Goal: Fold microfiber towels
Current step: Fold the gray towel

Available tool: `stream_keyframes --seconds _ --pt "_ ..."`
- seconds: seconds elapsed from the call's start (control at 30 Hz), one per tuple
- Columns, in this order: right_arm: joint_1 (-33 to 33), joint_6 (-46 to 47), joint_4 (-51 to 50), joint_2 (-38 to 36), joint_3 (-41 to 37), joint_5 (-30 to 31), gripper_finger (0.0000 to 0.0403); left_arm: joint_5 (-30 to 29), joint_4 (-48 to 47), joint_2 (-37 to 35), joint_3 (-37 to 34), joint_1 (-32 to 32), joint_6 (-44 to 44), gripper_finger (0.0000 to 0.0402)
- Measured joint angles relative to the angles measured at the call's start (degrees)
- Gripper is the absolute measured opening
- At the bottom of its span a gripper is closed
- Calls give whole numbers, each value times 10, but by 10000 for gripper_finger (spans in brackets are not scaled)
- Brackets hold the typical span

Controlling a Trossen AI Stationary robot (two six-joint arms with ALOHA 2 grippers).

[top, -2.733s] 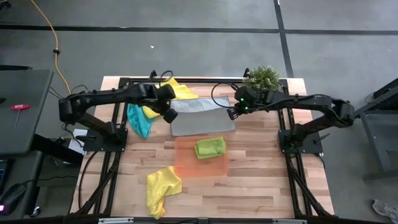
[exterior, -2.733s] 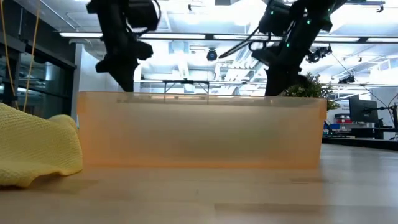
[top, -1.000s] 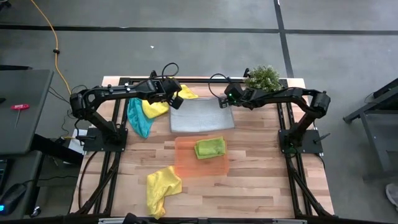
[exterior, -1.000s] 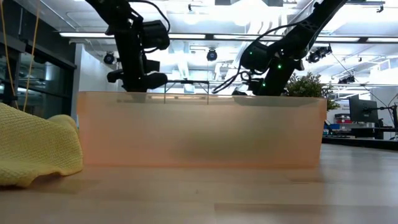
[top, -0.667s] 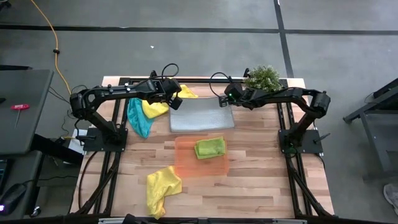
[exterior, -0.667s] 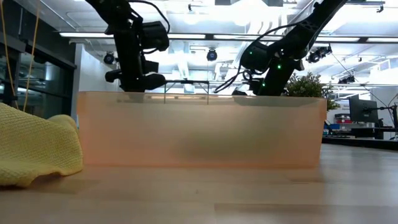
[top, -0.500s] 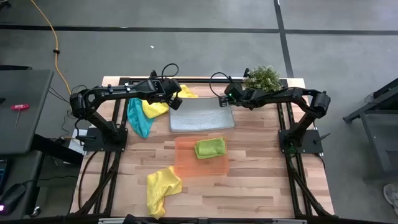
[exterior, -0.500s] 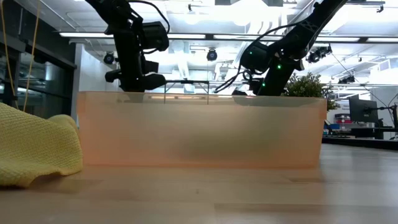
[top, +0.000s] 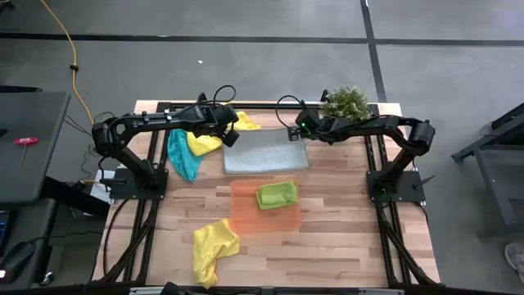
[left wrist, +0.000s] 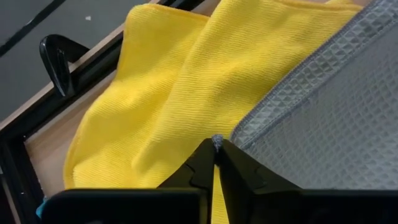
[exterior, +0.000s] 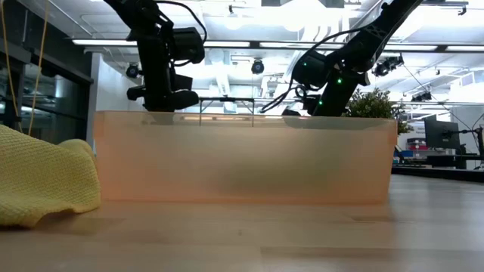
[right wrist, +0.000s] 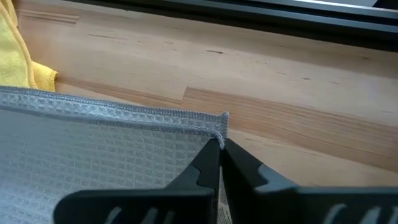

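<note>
While both arms pinch the far corners of one cloth, the scene reads left to right.

Teal towel (top: 182, 156): lies crumpled at the bench's left, beside a yellow towel (top: 202, 141) that runs under the left arm.

Left jaws (left wrist: 215, 163): nearly together on the far-left corner of the grey towel (top: 266, 152), with yellow cloth just beyond the tips; in the high view this left gripper (top: 230, 136) sits at that corner.

Grey towel: spread flat at mid-bench, long axis running from arm to arm, near edge just short of the orange tray (top: 246, 217).

Right jaws (right wrist: 220, 157): pressed together on the far-right corner hem, bare wood beyond; this right gripper (top: 293, 133) is just beside the potted plant (top: 345, 102).

Key relation: each arm holds its own corner, so the cloth lies toward the near side from both jaws, and the fold probably runs that way.

Open room: little, since the tray carrying a folded lime towel (top: 277, 194) blocks the near side.

Near-left corner: a second yellow towel (top: 211, 248) lies loose, well apart.
</note>
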Motion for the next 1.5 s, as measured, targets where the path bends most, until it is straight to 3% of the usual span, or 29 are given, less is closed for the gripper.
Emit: stream_keyframes --seconds 0.13,0.37,0.53,0.67,0.77,0.87,0.97,1.23,1.5 --pt "0 -4 0 0 0 -2 28 -6 3 0 0 0 7 30" --pt "-2 -5 0 0 0 12 108 -17 9 0 0 4 48 72" --pt "-17 -11 0 -6 0 -14 149 8 -5 -7 0 19 81 114" --pt "-27 -32 0 -34 0 -76 167 75 -31 -39 7 29 101 144" --pt "-25 -73 -3 -67 0 -136 171 165 -41 -70 3 28 115 158" --pt "-13 -128 -10 -104 0 -222 172 262 -10 -111 -30 7 158 160" --pt "7 -170 -43 -140 1 -283 172 301 42 -150 -92 -31 175 158" --pt "64 -200 -136 -187 1 -291 172 293 235 -169 -254 -147 180 155" --pt "76 -200 -137 -188 1 -264 172 171 278 -92 -274 -212 226 154"
